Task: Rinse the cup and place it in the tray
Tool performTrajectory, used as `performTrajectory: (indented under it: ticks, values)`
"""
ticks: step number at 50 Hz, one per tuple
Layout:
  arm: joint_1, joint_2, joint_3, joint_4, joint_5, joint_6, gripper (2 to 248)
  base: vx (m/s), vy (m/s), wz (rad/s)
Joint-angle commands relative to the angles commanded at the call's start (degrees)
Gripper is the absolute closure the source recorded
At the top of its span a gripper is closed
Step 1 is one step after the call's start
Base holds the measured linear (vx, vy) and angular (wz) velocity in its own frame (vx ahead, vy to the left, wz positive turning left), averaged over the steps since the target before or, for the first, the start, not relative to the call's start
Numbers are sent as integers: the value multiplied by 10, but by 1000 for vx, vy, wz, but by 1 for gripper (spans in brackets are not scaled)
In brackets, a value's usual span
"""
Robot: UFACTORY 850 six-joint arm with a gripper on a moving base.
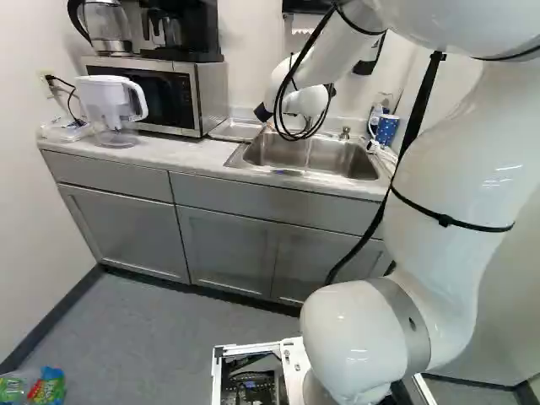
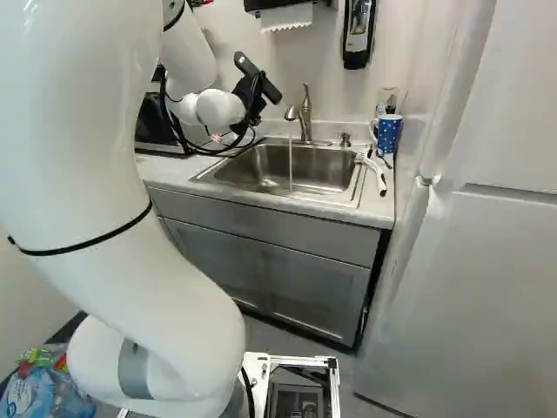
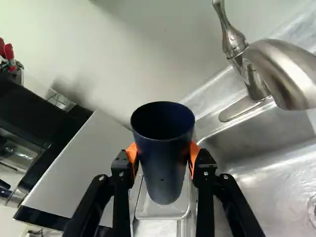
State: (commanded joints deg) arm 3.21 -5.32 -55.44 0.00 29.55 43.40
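Left base view, far left: a white pitcher [image 1: 108, 99] stands on the pale tabletop [image 1: 190, 157], and just beside it sits a microwave [image 1: 167, 91]. On top of the microwave are a kettle [image 1: 108, 27] and, to its right, a black coffee maker [image 1: 192, 29]. Between the microwave and the sink [image 2: 270, 167] lies a shallow tray [image 3: 163, 206].

Next comes the pincer [image 2: 247, 103], at the end of the white arm, at the left side of the sink in the right base view. In the wrist view it is clenched on the dark blue cup [image 3: 164, 165], an orange pad pressing each side. The cup's mouth shows, and its narrower base hides part of the tray beyond; how far it tilts, I cannot tell.

Further right, the faucet [image 2: 305, 117] rises behind the sink, and a thin stream of water [image 2: 290, 165] drops from it into the basin. Right of the sink, a spotted blue mug [image 2: 388, 132] stands near a white-handled brush [image 2: 379, 178]. A white fridge [image 2: 474, 296] fills the right edge of the right base view.
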Motion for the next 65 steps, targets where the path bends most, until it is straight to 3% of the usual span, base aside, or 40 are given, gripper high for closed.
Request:
performTrajectory:
  ticks: [62, 65]
  values:
    - [0, 0, 0, 0, 0, -374, 129, 0, 0, 0]
    - [0, 0, 0, 0, 0, -374, 129, 0, 0, 0]
